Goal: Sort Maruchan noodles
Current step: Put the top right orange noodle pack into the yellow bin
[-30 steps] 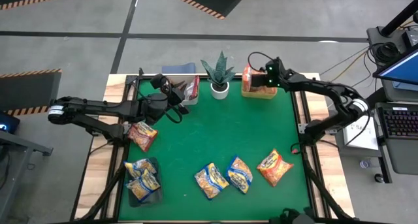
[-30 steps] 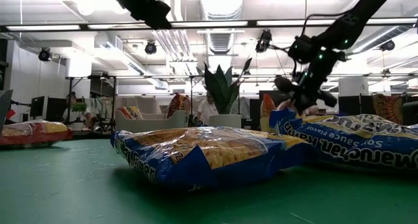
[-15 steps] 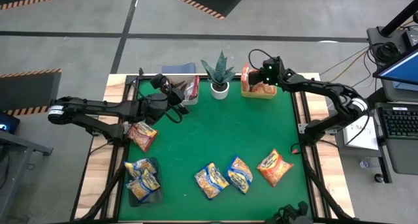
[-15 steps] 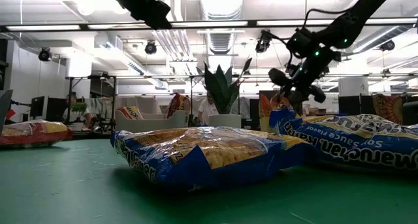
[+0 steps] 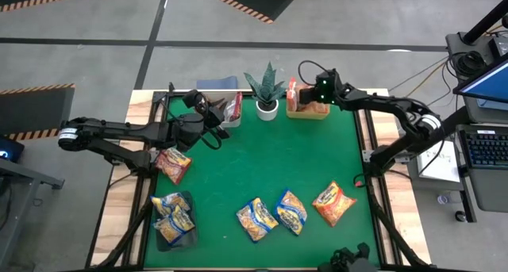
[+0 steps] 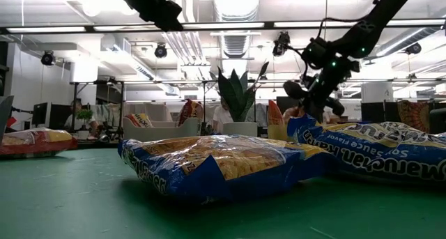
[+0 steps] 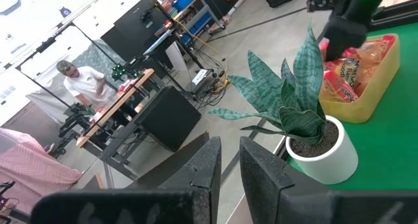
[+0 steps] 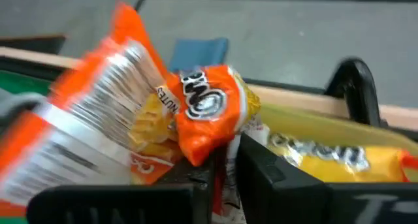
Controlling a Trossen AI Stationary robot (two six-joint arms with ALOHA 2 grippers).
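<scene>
Two arms: both reach over the far part of the desk (image 5: 254, 161), a green mat on a wooden frame.
Left arm: stretched in from the left, its left end effector (image 5: 213, 113) near the far left corner beside a small bin of red-white packets (image 5: 232, 107); its fingers (image 7: 208, 164) stand close together, clenched on nothing.
Right arm: reaches from the right to the far edge, right end effector (image 5: 311, 93) over the yellow tray (image 5: 308, 112).
Right grip: clenched on an orange packet (image 8: 209, 113), held just above the tray; another orange packet (image 8: 98, 119) stands tilted beside it.
Plant: potted green plant (image 5: 266, 90) at the far edge, between the bin and the yellow tray.
Near packets: two yellow-blue packets (image 5: 274, 214) and one orange-red packet (image 5: 333, 203) lie along the near edge.
Left packets: one orange-red packet (image 5: 173, 162) lies at the left; yellow-blue packets (image 5: 173, 219) are piled in the near left corner.
</scene>
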